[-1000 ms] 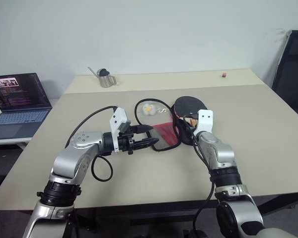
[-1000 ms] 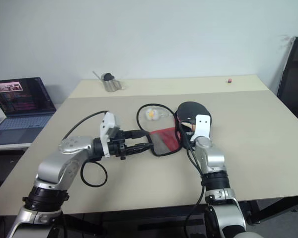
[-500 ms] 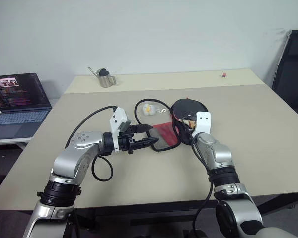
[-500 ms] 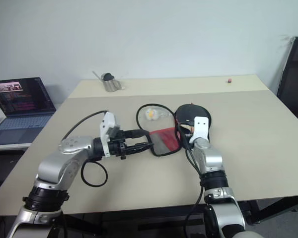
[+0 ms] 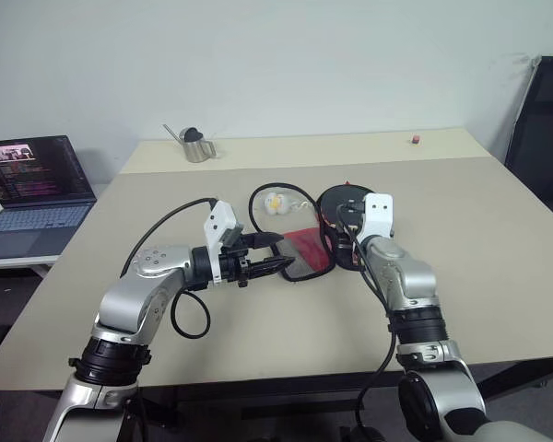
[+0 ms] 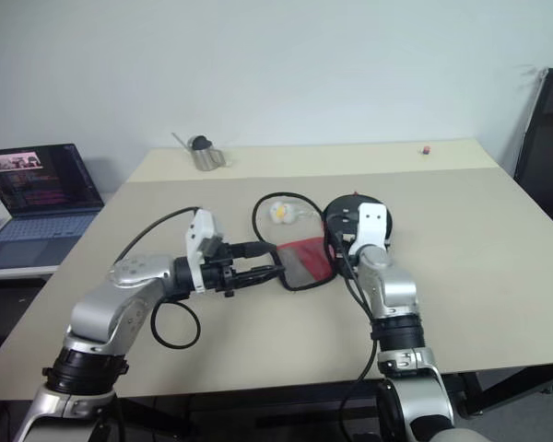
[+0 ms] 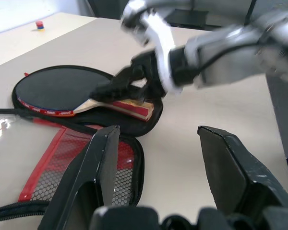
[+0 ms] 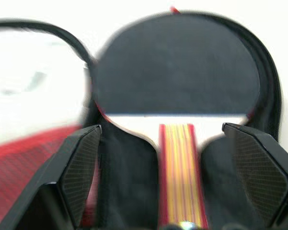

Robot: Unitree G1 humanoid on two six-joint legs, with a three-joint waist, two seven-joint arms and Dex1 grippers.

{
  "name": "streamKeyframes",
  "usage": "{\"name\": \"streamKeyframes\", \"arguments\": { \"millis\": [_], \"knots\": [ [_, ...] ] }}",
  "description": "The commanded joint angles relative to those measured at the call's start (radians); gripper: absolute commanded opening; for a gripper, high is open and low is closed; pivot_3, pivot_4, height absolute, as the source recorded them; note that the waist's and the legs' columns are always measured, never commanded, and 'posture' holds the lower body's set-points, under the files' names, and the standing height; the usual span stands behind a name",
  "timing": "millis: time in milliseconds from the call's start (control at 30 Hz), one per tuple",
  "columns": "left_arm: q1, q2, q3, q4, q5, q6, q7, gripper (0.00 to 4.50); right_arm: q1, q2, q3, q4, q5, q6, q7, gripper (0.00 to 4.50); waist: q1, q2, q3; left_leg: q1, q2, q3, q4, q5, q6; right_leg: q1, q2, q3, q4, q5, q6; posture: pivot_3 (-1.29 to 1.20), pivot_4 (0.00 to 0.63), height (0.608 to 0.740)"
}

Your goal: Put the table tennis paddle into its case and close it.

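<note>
Directly ahead of the right gripper [image 7: 134, 84], the table tennis paddle [image 7: 67, 91] lies flat on the black inner half of the opened case [image 7: 110, 120], its handle pointing back toward that gripper and its round black blade on the far side. Its long axis runs in line with the right gripper's own pointing direction. The red mesh flap of the case is folded out to the side, toward the left gripper [image 5: 269, 265], and lies flat on the table [image 5: 498, 239].

The right gripper is spread wide and grasps nothing; its black fingers [image 8: 77, 167] stand on either side of the handle, apart from it. It is much the nearer to the paddle.

The left gripper is parted and holds nothing, hovering just beside the red flap's edge. That makes it, by my judgement, the better placed to fold the flap over.
</note>
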Motion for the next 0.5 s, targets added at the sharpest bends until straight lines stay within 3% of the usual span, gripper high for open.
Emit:
{"name": "streamKeyframes", "arguments": {
  "millis": [33, 200, 300, 500],
  "knots": [
    [0.004, 0.008, 0.052, 0.001, 0.019, -0.023, 0.052, 2.84, 0.017, -0.070, 0.050, -0.217, 0.098, 0.080, 0.168, 4.46, 0.001, 0.000, 0.000, 0.000, 0.000, 0.000, 0.000, -0.001, 0.001, 0.000, 0.000, 0.000, 0.000, 0.000, 0.000, 0.00, 0.150, 0.740],
    [-0.006, 0.012, 0.069, 0.099, 0.101, -0.061, 0.146, 2.84, 0.073, -0.276, 0.079, -0.397, 0.213, 0.115, 0.431, 4.46, 0.006, 0.000, 0.000, 0.000, 0.000, -0.001, 0.000, -0.001, 0.002, 0.002, 0.000, -0.001, -0.001, 0.000, 0.000, 0.00, 0.150, 0.740],
    [-0.019, 0.018, 0.070, 0.153, 0.132, -0.072, 0.174, 2.84, 0.082, -0.341, 0.062, -0.422, 0.249, 0.143, 0.475, 4.46, 0.007, 0.000, 0.000, 0.001, -0.001, -0.001, 0.000, -0.002, 0.003, 0.002, 0.000, -0.002, -0.001, 0.000, 0.000, 0.00, 0.150, 0.740],
    [-0.100, -0.005, 0.044, 0.347, 0.192, -0.083, 0.193, 2.84, 0.091, -0.520, 0.024, -0.512, 0.418, 0.181, 0.713, 4.46, 0.013, -0.001, 0.001, 0.000, -0.001, -0.001, 0.000, -0.002, 0.003, 0.002, 0.001, -0.002, -0.002, 0.000, 0.000, 0.00, 0.150, 0.740]
  ]
}}
